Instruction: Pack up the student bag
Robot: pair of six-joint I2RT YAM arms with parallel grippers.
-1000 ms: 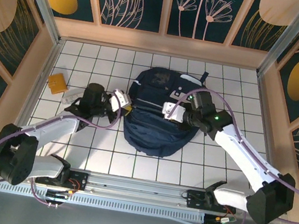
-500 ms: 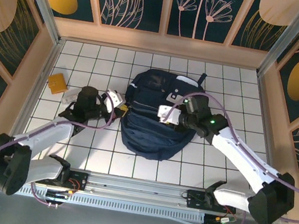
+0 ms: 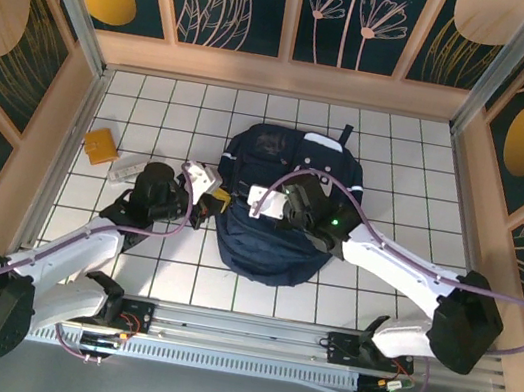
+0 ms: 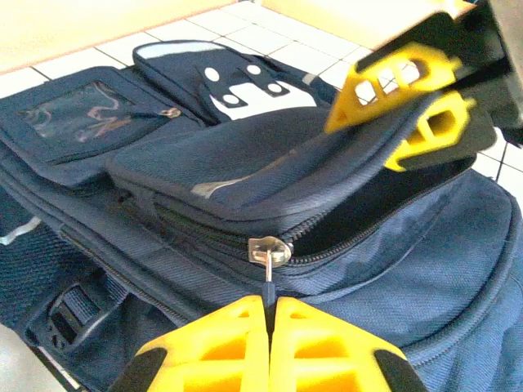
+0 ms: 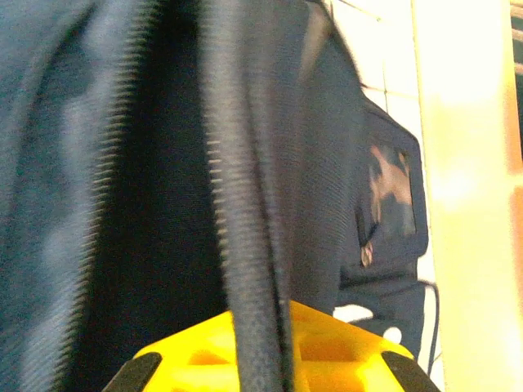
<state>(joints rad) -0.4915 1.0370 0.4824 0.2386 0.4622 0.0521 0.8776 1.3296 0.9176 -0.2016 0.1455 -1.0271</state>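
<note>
White tiled worktop (image 3: 404, 140), walled in by patterned panels. The student bag (image 3: 267, 253) lies flat in the middle of it, between the two arms, navy, top end toward the far wall. In the left wrist view we see the clear window patch and the white dotted trim on the upper part.

The front pocket flap (image 4: 270, 171) is lifted off the bag body, with a dark gap open under its edge along the zipper line.

The right gripper (image 4: 413, 106) reaches in from the right side and is clamped on the raised edge of that flap, yellow fingers nearly together with fabric between them. The right wrist view is blurred: we make out a zipper edge running into the fingers.

A small orange packet (image 3: 101, 145) sits near the left wall, well apart from the bag.

The left gripper (image 4: 268, 314) sits at the bag's left side, fingers fully together, pinching the thin metal zipper pull (image 4: 268, 253) of the front pocket.
</note>
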